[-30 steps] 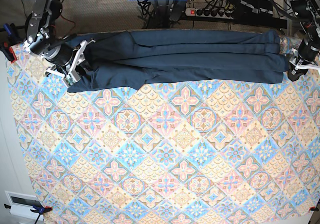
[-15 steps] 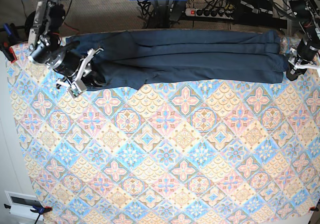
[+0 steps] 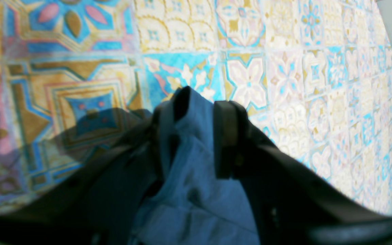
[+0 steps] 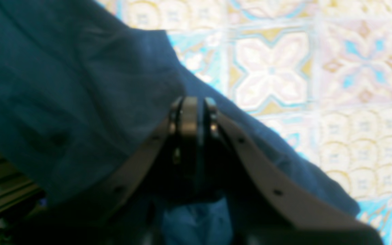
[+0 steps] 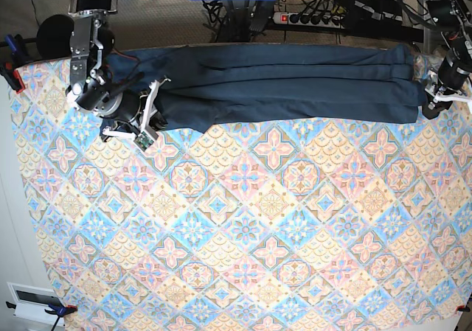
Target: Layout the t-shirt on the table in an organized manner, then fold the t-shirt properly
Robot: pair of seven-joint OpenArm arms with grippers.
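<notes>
The dark navy t-shirt (image 5: 295, 80) lies as a long narrow strip along the far edge of the patterned table (image 5: 258, 228). On the base view's left, my right gripper (image 5: 151, 117) sits at the strip's left end. Its wrist view shows the right gripper (image 4: 192, 109) with jaws pressed together and t-shirt cloth (image 4: 73, 95) draped around them. On the base view's right, my left gripper (image 5: 432, 107) is at the strip's right end. In the left wrist view the left gripper (image 3: 199, 112) is partly open around a fold of blue t-shirt fabric (image 3: 196, 190).
Behind the table lie a power strip (image 5: 306, 18) and cables. A red clamp (image 5: 11, 73) holds the cloth at the far left corner. A white box (image 5: 33, 298) sits off the near left corner. Patterned cloth stretches in front of the shirt.
My right gripper has closed and travelled rightward, and the shirt's left end has stayed about where it was. The left arm has stayed put.
</notes>
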